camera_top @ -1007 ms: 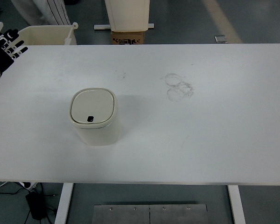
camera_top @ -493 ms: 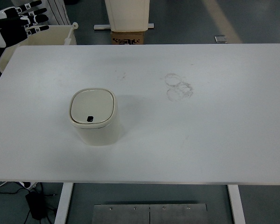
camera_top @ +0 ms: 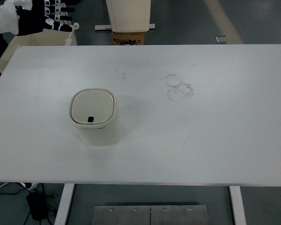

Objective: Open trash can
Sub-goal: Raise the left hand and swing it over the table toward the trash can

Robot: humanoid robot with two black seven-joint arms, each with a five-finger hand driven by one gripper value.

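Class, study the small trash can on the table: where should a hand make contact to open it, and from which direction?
Probably press the small dark button at the near edge of the closed lid, coming straight down from above. The trash can stands upright with its top unobstructed.

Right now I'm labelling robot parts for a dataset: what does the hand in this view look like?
Only the left hand shows, at the top left corner. It has a black palm and black fingers with small white patches at the joints, and joins a glossy white forearm shell. No cables or sleeves are visible. The right hand is out of view.
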